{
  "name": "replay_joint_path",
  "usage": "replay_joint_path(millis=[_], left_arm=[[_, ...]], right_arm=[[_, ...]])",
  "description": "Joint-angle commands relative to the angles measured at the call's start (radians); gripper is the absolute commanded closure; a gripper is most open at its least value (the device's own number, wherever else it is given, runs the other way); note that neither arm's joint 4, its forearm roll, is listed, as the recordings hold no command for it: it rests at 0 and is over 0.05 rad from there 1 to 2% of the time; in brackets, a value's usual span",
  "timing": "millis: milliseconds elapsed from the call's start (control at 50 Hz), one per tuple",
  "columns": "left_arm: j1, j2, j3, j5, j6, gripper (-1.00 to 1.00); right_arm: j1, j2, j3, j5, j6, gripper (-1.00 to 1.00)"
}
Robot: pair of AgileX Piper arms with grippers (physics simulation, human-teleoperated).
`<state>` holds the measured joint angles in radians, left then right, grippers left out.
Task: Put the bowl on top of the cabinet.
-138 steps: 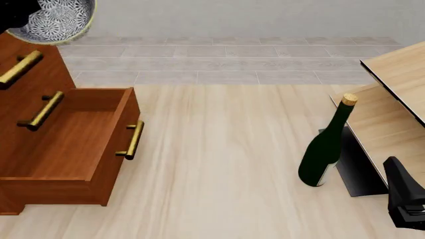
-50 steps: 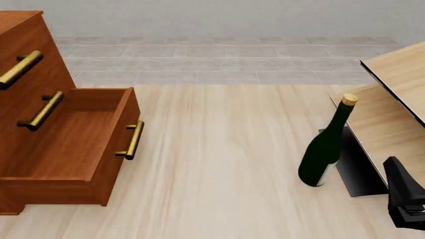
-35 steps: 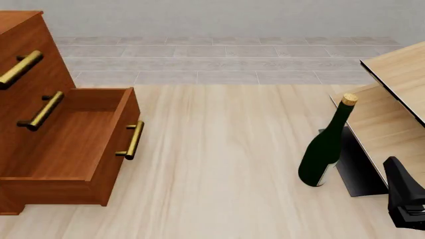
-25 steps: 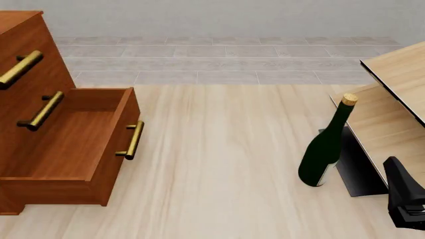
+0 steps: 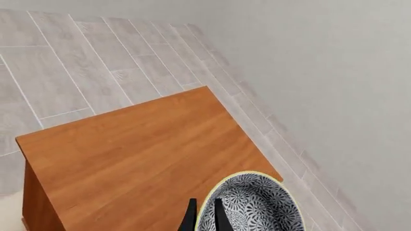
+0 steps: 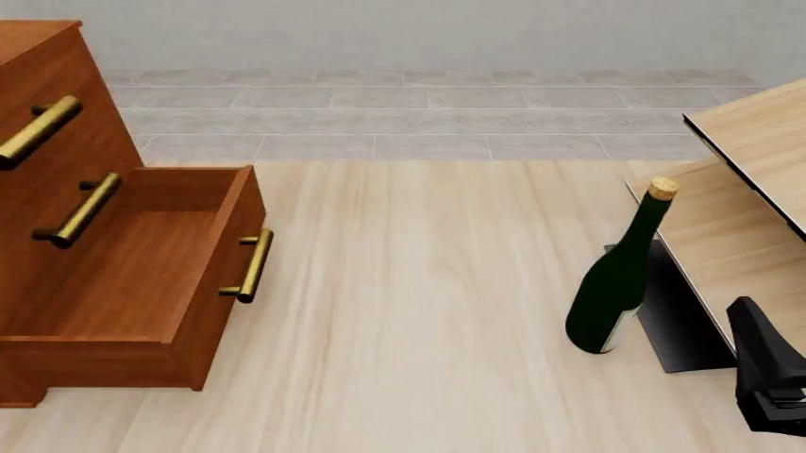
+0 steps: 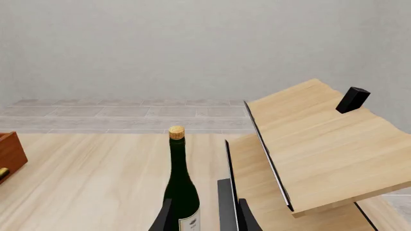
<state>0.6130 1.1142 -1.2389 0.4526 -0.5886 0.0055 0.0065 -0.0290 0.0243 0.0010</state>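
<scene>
In the left wrist view the bowl [image 5: 251, 206], grey-white with a fine dark pattern, sits over the right edge of the cabinet's top [image 5: 134, 159]. My left gripper [image 5: 204, 219] is shut on the bowl's rim, one finger [image 5: 190, 219] outside and one inside. Whether the bowl rests on the wood cannot be told. The front view shows the reddish-brown cabinet [image 6: 63, 151] at the left with its lower drawer [image 6: 139, 264] pulled out; bowl and left gripper are out of that view. My right gripper [image 7: 204, 217] is open, low at the right, short of the bottle.
A dark green corked bottle [image 6: 617, 278] stands right of centre on the table. Behind it at the right edge is pale-wood panelled furniture [image 6: 756, 142] with black edges. The right arm [image 6: 765, 373] sits near the front right corner. Brass bar handles [image 6: 252, 266] stick out from the drawers.
The bowl showed at the front view's top left corner above the cabinet 2.8 s ago and has left that view. Over the last second nothing has moved there.
</scene>
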Motion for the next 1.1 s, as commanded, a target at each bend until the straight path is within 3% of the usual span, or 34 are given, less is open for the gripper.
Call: replay_joint_path(millis=[20, 1100], left_arm=[[0.014, 0.008, 0.007, -0.016, 0.016, 1.00], [0.071, 0.088, 0.093, -0.139, 0.129, 1.00]], right_arm=[[0.000, 0.000, 0.000, 0.000, 0.000, -1.00], [0.000, 0.000, 0.000, 0.000, 0.000, -1.00]])
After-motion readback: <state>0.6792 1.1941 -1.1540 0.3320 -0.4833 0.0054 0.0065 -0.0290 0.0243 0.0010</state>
